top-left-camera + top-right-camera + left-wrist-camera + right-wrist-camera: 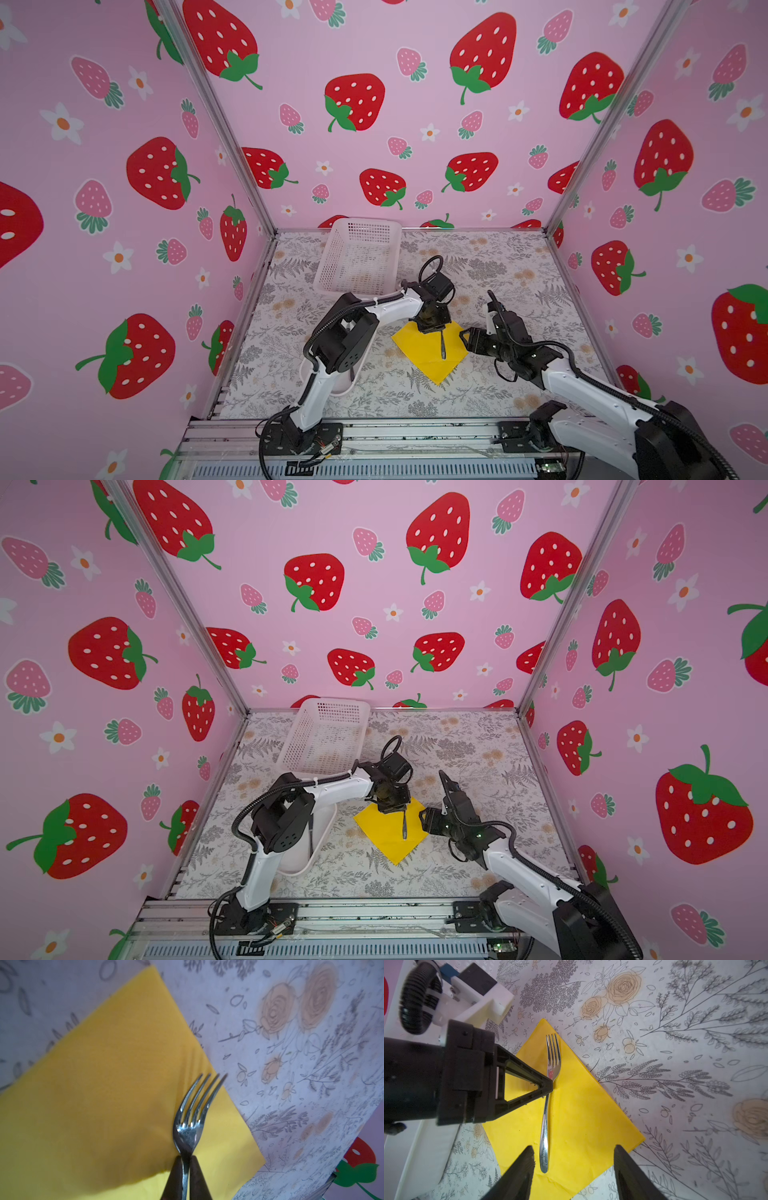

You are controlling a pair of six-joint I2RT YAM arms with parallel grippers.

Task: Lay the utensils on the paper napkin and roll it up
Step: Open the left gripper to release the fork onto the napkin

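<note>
Fork (545, 1126), neck pinched by left end effector (185, 1162) near napkin (581, 1115) edge; right end effector (573, 1147) spread; release may tip tines off-sheet.

napkin (424, 357): yellow | fork (545, 1122): silver | walls (374, 50): pink, strawberries | basket (357, 257): white

Floral table (498, 270), yellow napkin (419, 353), white basket (357, 257), white tray (322, 845)

In the left wrist view the slender silvery metal fork (188, 1126) is hiding its handle between the dark fingers (174, 1178) of the left gripper (186, 1160) and the picture's edge, while in a top view the left arm's black elbow (286, 825) is covering most of the smooth white tray (324, 845).
</note>
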